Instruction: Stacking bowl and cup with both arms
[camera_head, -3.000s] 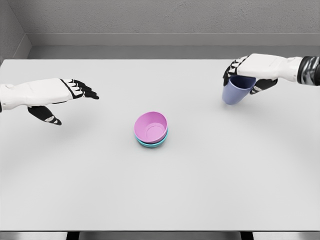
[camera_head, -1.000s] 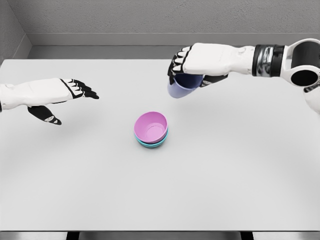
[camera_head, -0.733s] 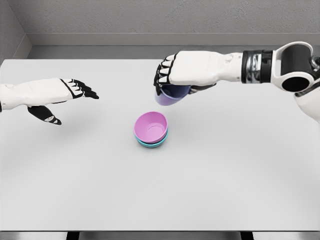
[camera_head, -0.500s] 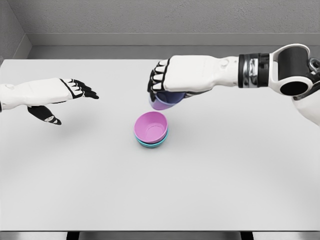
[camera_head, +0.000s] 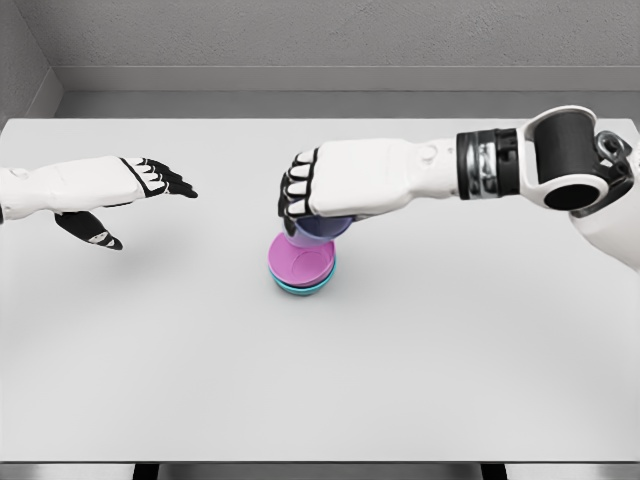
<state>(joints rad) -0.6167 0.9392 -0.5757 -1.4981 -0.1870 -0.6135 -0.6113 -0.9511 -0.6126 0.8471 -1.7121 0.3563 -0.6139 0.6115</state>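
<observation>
Since the earlier frames the right hand (camera_head: 318, 192) has carried the blue-violet cup (camera_head: 318, 228) leftward and down from the far right of the white table (camera_head: 480, 340); it now sits directly over the pink bowl (camera_head: 302, 262), which is nested in a teal bowl (camera_head: 300, 287) near the table's centre. Right hand fingers are curled over the cup from above, gripping it near the rim; most of the cup is hidden under the hand, only its lower body showing. Cup base appears to overlap the far rim of the pink bowl; whether it is touching the bowl or just above it cannot be told from this view. Left hand (camera_head: 125, 195) is unchanged at the far left, held above the table, fingers extended and relaxed, holding nothing, well apart from the bowls. Judgement: bowls already stacked; the cup is at the final lowering stage. Next move likely needs a small centring toward the near side before release, otherwise the cup may catch the rim and tip.
</observation>
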